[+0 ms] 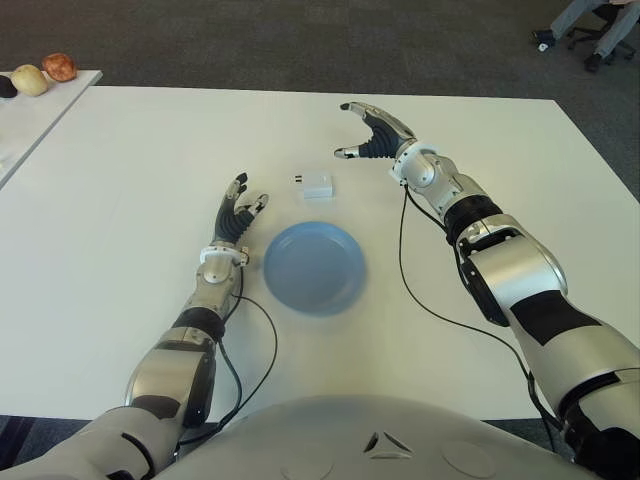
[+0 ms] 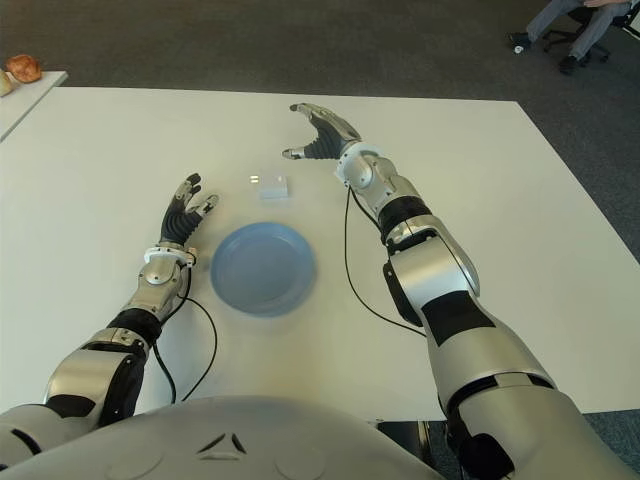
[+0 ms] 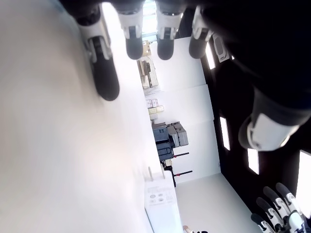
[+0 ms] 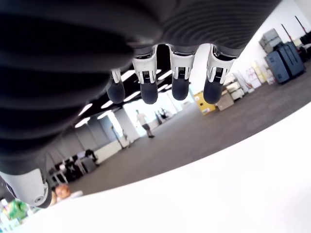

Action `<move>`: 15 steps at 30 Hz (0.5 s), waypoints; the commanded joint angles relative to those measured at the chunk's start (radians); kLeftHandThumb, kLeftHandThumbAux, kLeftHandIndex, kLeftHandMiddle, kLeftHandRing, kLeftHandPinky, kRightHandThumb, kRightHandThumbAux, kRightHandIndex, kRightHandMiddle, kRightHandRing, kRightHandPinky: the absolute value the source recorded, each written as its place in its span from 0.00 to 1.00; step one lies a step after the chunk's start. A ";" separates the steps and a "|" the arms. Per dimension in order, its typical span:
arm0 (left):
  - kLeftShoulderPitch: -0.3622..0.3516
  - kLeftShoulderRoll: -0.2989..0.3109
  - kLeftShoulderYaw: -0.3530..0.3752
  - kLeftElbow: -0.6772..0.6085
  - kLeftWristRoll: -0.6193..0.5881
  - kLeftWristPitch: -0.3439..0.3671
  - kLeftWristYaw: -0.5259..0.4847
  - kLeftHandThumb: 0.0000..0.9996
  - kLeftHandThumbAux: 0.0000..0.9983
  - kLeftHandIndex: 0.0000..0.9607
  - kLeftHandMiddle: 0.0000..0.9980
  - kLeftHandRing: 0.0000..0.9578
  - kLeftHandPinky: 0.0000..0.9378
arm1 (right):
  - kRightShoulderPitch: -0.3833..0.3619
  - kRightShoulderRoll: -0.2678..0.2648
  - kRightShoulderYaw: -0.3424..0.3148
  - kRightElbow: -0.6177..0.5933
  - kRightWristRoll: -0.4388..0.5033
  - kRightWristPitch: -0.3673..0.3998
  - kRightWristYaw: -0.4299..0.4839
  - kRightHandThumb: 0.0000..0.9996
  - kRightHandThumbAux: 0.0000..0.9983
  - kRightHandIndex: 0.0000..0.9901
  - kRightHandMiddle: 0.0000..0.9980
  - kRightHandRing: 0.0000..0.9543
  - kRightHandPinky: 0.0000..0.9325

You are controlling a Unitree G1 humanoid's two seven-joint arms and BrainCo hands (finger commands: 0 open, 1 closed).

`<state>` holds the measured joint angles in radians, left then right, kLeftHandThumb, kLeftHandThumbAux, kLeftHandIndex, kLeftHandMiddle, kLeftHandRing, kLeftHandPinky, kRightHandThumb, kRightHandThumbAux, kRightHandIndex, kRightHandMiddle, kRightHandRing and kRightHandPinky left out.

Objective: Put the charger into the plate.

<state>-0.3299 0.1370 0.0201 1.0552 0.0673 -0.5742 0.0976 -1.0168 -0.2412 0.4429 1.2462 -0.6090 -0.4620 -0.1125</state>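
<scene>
White table point(image 1: 120, 180): charger point(image 1: 317, 185) between plate point(image 1: 314, 266), right hand point(image 1: 372, 135)

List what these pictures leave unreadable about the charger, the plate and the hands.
- Charger: markings too small in the eye views; cut off by the edge in the left wrist view.
- Plate: absent from both wrist views.
- Right robot hand: its wrist view shows only fingertips, no charger.
- Left robot hand: palm only partly visible.

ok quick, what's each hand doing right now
Left hand: open, empty, left of the plate.
Right hand: open, empty, right of the charger.
</scene>
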 commanded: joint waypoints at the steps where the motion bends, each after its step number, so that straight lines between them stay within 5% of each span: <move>1: 0.079 -0.034 -0.025 0.073 0.025 0.106 -0.016 0.00 0.53 0.01 0.04 0.02 0.00 | -0.025 0.024 0.072 0.035 -0.077 -0.008 -0.047 0.01 0.59 0.00 0.00 0.00 0.00; 15: 0.088 -0.030 -0.048 0.060 0.050 0.072 -0.007 0.00 0.51 0.05 0.07 0.05 0.03 | -0.031 0.125 0.177 0.086 -0.167 0.050 -0.100 0.00 0.68 0.00 0.00 0.00 0.00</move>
<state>-0.3293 0.1367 0.0047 1.0547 0.0810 -0.5800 0.1097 -1.0349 -0.1412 0.6076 1.3174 -0.7606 -0.4342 -0.2093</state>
